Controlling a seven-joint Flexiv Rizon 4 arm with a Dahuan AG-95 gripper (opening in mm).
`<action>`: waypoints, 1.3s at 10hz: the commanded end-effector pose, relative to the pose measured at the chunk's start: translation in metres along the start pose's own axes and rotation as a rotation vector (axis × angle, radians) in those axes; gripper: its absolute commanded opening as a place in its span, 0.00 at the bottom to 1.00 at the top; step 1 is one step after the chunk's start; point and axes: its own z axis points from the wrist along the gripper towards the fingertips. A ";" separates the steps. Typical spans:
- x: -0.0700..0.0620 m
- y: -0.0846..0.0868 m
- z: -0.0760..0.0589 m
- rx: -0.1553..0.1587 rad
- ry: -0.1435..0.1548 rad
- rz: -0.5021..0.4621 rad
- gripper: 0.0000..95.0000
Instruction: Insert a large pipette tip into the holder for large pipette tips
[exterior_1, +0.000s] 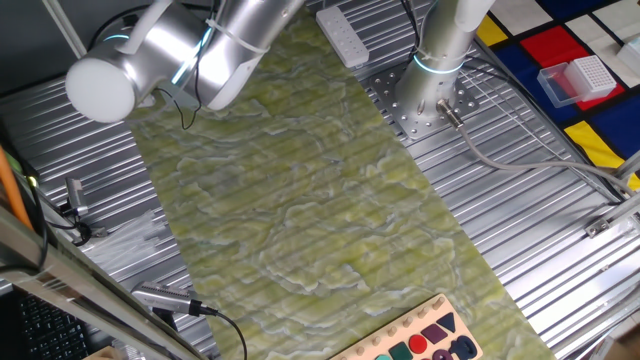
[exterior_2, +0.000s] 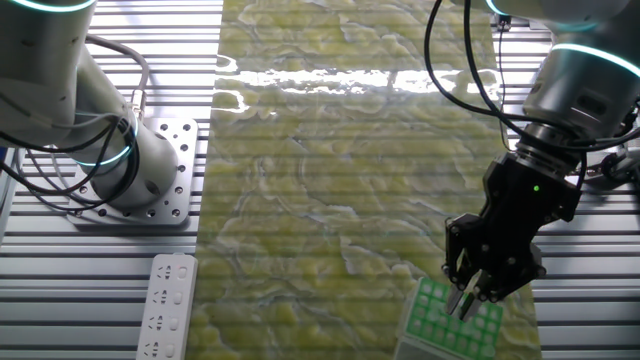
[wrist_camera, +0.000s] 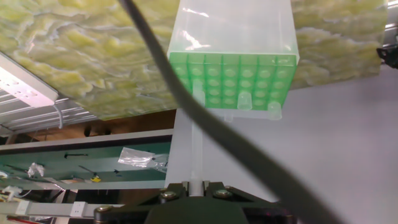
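At the near edge of the green-veined mat in the other fixed view, close to its right corner: the holder for large pipette tips, bright green gridded top up, partly cut off by the frame. Directly above it, the black gripper, fingers pinched together on the large pipette tip, a pale sliver slanting down onto the green grid. From the hand view, the same tip running straight out from between the fingers, far end right at a hole in the left part of the grid; whether already inside the hole, hard to tell. Two short clear stubs poking from the holder's lower row, right of the tip. A thick black cable cutting diagonally across that view. On the ribbed metal table, left of the mat, a white power strip and a second arm's base.
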 end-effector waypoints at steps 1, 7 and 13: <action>0.000 0.001 0.001 0.007 -0.002 -0.007 0.40; 0.005 0.003 -0.006 -0.014 -0.075 0.052 0.20; 0.012 0.030 -0.050 -0.281 -0.497 0.475 0.00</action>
